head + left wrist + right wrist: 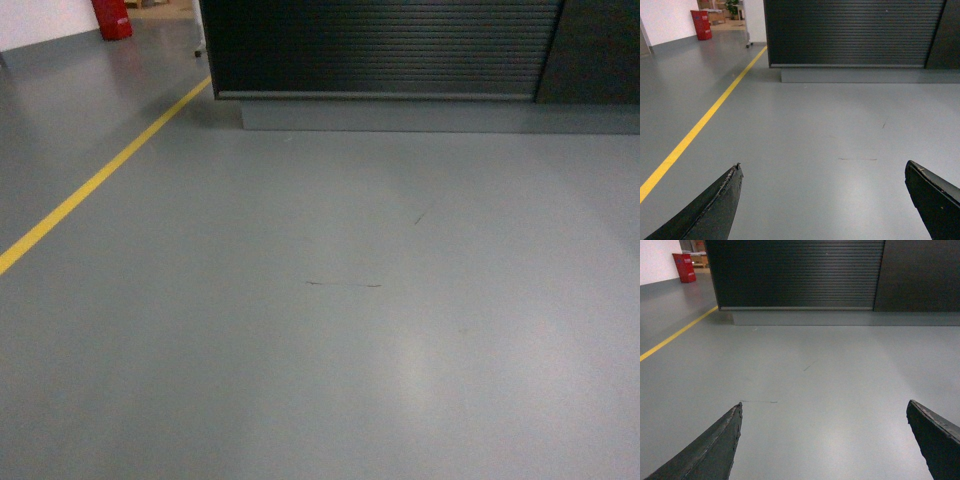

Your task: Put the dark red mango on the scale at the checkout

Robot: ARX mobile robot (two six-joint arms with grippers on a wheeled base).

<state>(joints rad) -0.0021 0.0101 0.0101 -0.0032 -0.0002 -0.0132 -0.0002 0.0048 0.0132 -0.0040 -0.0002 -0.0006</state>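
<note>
The checkout (390, 50) stands ahead across the grey floor: a dark counter with a ribbed slatted front and a grey plinth, also seen as the checkout (855, 32) and the checkout (797, 272) in the wrist views. Its top is out of view. The dark red mango and the scale are out of view. My left gripper (823, 167) is open above bare floor, nothing between its black fingers (720, 205). My right gripper (824, 406) is open too, holding nothing. Neither gripper appears in the head view.
A yellow floor line (95, 182) runs diagonally on the left toward the counter's left corner. A red bin (112, 18) stands far back left by a white wall. A smooth dark panel (600, 50) adjoins the counter on the right.
</note>
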